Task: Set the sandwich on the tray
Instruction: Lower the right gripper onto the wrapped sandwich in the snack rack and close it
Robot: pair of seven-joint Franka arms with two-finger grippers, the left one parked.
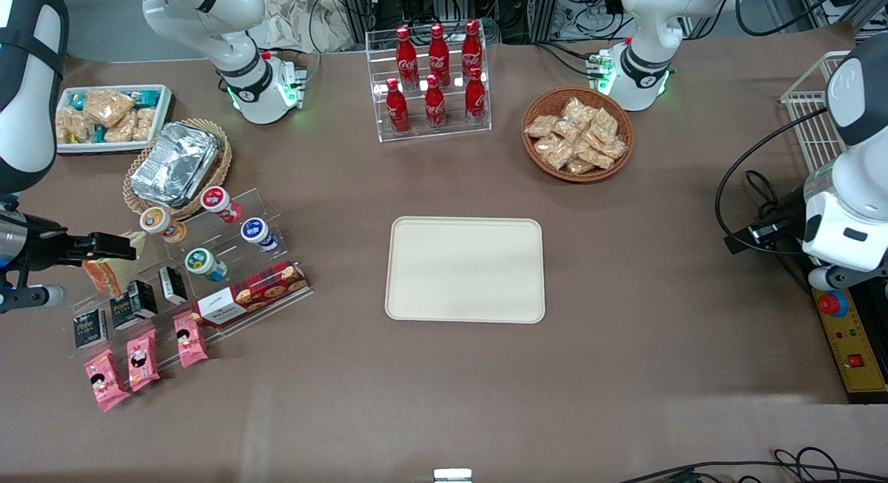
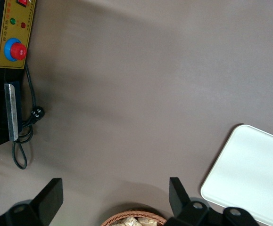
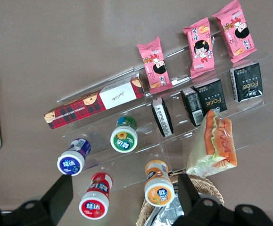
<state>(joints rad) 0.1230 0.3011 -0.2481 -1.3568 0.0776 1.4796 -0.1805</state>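
Nearest the front camera, three pink snack packets [image 1: 142,361] lie in a row on the lowest step of a clear stepped display rack [image 1: 229,212] toward the working arm's end. One step farther from the camera stand small black boxes [image 1: 132,306] and a long red plaid biscuit box [image 1: 250,294], then four capped yogurt cups [image 1: 205,264] on the higher steps. The sandwich [image 1: 104,275] sits on that rack at about nine o'clock from the cups in the front view, half hidden there by the dark tool [image 1: 104,247] poised just above it; the right wrist view shows it plainly instead, a clear-wrapped wedge [image 3: 215,141] with orange and green layers, leaning beside the black boxes [image 3: 211,95]. In that wrist view the tool's two fingers [image 3: 58,195] are spread wide, with nothing between them, framing the cups [image 3: 124,137]. The cream tray [image 1: 465,269] lies flat at mid-desk, well apart from the sandwich, at three o'clock from the rack; only its corner shows in the left wrist view [image 2: 249,174]. Farther off sit a foil container [image 1: 173,165] in a wicker basket, a white bin of snacks [image 1: 111,116], a clear stand of red cola bottles [image 1: 433,80] and a round basket of tan packets [image 1: 577,133].
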